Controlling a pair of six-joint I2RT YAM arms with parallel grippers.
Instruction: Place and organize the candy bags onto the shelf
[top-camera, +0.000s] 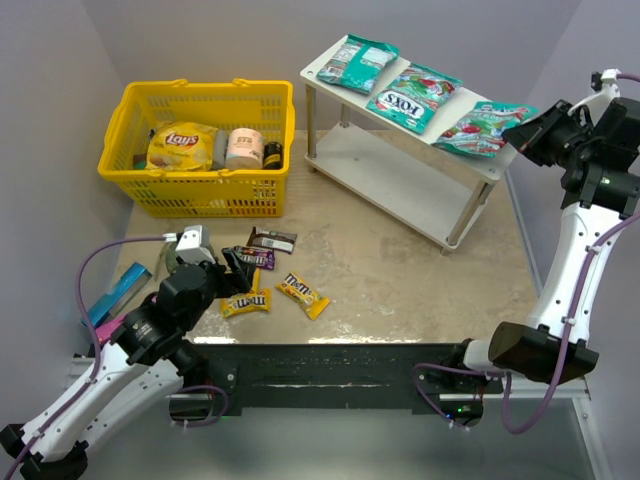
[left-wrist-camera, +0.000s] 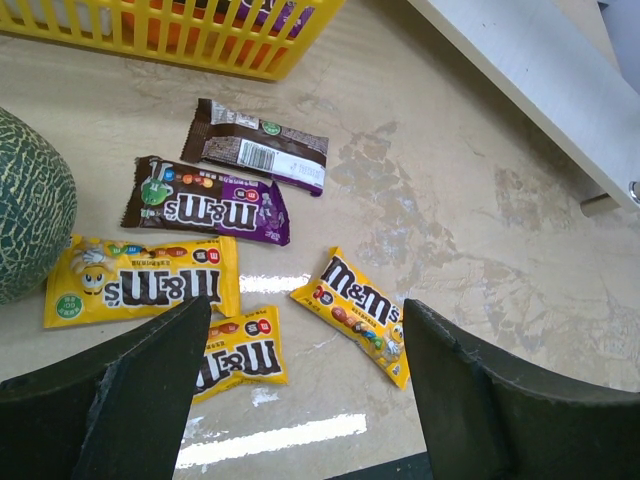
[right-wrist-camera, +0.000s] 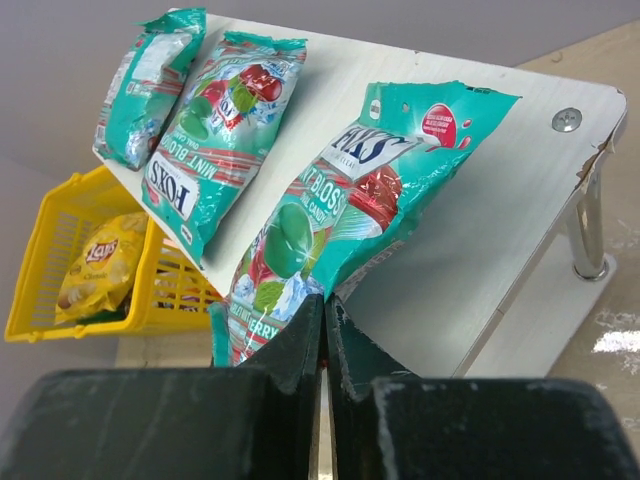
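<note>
Pressing its tips together, the right pincer (right-wrist-camera: 322, 335) meets the near edge of a teal bag (right-wrist-camera: 340, 230); whether it pinches the film I cannot tell. That bag lies flat on the shelf (right-wrist-camera: 500, 190) top, third in a row beside two more teal bags (right-wrist-camera: 215, 130), likely spaced so each label shows. Across the table (left-wrist-camera: 480, 230), the left pincer (left-wrist-camera: 305, 395) hangs wide open over loose packets (left-wrist-camera: 205, 205), probably lining up on a yellow packet (left-wrist-camera: 362, 315) framed between its jaws. No packet is on the shelf yet.

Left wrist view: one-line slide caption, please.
Open left gripper hovers above yellow, purple and brown candy packets on beige table.
</note>
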